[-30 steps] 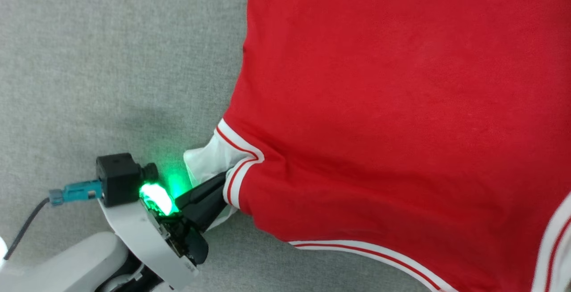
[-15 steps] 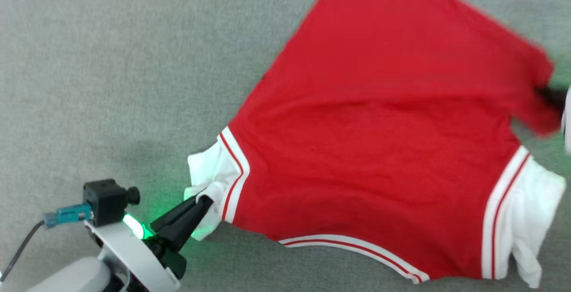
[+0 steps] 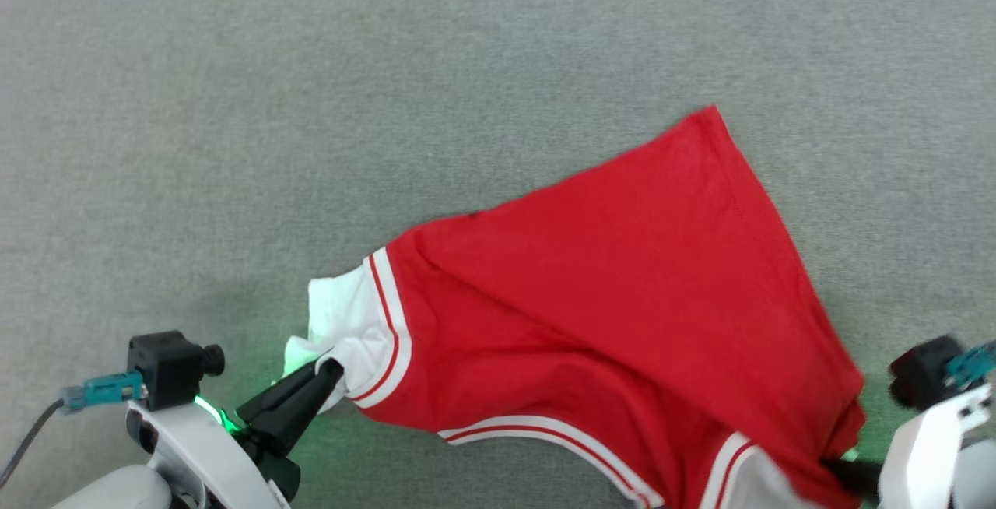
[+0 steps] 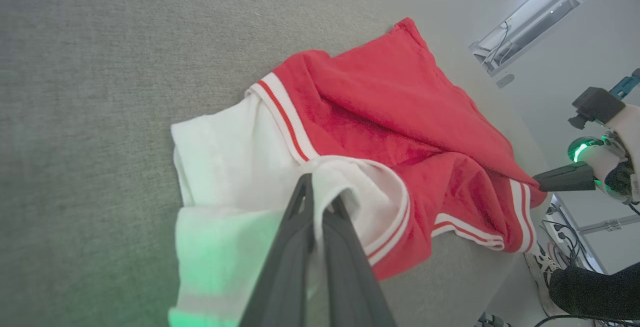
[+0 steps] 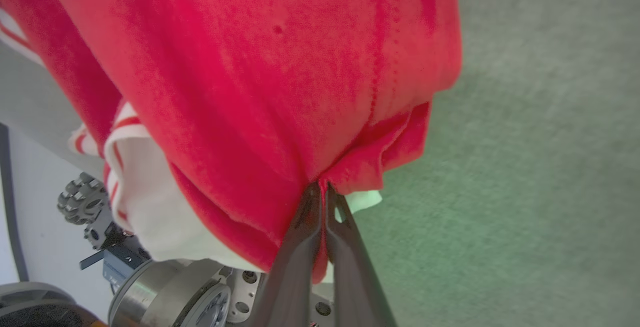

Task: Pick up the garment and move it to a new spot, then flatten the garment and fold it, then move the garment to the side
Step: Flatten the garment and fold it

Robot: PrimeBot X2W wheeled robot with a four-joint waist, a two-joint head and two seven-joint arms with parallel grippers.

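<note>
The garment (image 3: 622, 291) is a red shirt with white sleeves and red-and-white trim, partly folded over itself on the grey table (image 3: 233, 104), its far corner lying flat. My left gripper (image 3: 331, 370) at the lower left is shut on the white left sleeve (image 4: 240, 167). In its own wrist view the left gripper (image 4: 320, 197) pinches a fold of that sleeve. My right gripper (image 3: 836, 466) at the lower right is shut on bunched red cloth near the other sleeve. The right wrist view has the right gripper (image 5: 321, 187) clamped on that red cloth (image 5: 280, 67).
Grey fabric covers the table to the left and far side of the shirt. In the left wrist view a person's shoe (image 4: 542, 272) and dark trouser leg (image 4: 595, 292) show past the table's edge, with cables on the floor.
The right gripper has drawn the garment toward me; its far hem has come down onto the table, and the right gripper has come to the lower right corner. The head camera has also shifted.
</note>
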